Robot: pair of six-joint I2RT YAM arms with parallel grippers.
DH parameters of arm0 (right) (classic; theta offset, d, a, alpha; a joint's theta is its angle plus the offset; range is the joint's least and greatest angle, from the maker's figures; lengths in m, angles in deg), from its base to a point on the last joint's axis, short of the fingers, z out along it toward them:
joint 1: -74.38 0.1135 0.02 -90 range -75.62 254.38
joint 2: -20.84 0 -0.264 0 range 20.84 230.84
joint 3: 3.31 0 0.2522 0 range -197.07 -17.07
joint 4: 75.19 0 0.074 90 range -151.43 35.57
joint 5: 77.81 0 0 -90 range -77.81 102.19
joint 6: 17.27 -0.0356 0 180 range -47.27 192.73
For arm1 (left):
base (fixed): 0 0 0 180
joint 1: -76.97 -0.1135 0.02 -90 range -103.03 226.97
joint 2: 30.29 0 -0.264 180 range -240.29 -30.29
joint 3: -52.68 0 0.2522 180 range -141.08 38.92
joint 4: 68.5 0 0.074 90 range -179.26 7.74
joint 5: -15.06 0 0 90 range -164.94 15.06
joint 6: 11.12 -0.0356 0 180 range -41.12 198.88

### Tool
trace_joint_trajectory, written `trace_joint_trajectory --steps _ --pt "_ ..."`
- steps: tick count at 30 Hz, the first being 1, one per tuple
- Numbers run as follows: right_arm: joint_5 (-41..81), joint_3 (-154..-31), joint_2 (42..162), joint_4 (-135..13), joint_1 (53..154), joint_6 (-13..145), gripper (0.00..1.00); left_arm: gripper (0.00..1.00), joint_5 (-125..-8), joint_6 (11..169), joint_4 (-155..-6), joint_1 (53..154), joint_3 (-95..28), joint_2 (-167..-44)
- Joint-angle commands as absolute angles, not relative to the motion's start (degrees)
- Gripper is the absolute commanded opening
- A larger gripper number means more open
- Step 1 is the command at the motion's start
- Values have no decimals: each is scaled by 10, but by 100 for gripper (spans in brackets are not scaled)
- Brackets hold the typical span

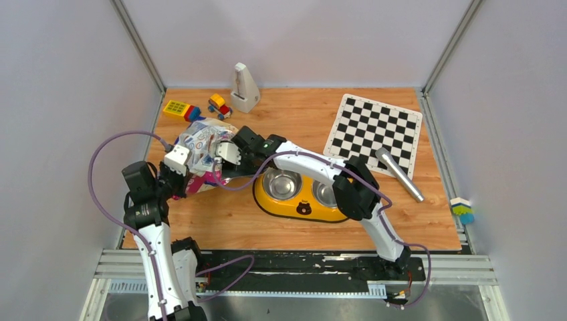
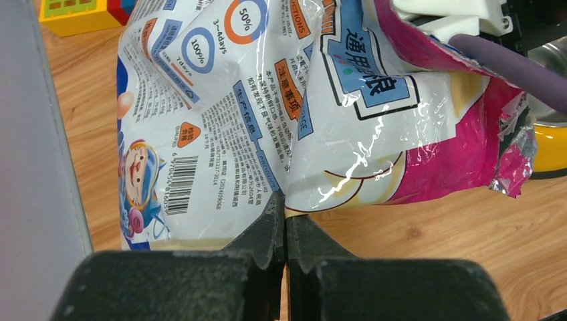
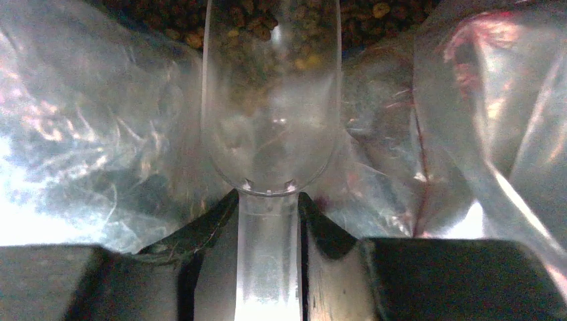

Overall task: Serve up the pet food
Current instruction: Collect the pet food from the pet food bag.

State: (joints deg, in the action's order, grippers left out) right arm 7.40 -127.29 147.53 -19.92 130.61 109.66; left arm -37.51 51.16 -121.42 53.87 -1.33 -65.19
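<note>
Looking down from above, we see the glossy pink, white and blue printed bag (image 1: pixel 200 155) lying crumpled on the wooden table (image 1: pixel 267 224), just left of the yellow double feeder with two steel bowls (image 1: pixel 299 204). The left gripper (image 1: pixel 188 176) meets the bag's near edge. The right gripper (image 1: pixel 217 152) reaches past the feeder's left end into the bag's mouth. Further back sit a black-and-white checkered mat (image 1: pixel 374 130), a silver metal cylinder (image 1: pixel 399 174) lying partly on its near corner, a white wedge-shaped object (image 1: pixel 244 88) and coloured toy blocks (image 1: pixel 182 109).

Over to the left wrist: the two dark fingers (image 2: pixel 264 234) are pressed flat together, pinching the bag's lower edge between them. The barcode side faces us, and a purple cable (image 2: pixel 508 63) crosses the top right.

Now the right wrist, and we are inside the bag, with crinkled silver lining on both sides. The fingers (image 3: pixel 200 231) stand partly apart, clamped on the handle of a clear plastic scoop (image 3: pixel 271 134). The small dark brown kibble pellets (image 3: pixel 287 17) lie heaped in the bag at the scoop's far end. Through the plastic, we cannot tell whether any sit in the scoop.
</note>
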Motion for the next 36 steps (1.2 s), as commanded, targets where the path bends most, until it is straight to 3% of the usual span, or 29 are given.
trace_joint_trajectory --steps 1,20,28,36 --pt "72 -1310 1537 -198 1322 1076 0 0 -294 532 -1121 535 -63 -619" --pt "267 -1337 1574 -309 1342 958 0 0 -242 520 -1142 535 -53 -614" --pt "251 -1345 1588 -354 1341 882 0 0 -243 522 -1143 535 -52 -616" --pt "229 -1312 1499 -377 1323 870 0 0 -262 528 -1133 535 -45 -616"
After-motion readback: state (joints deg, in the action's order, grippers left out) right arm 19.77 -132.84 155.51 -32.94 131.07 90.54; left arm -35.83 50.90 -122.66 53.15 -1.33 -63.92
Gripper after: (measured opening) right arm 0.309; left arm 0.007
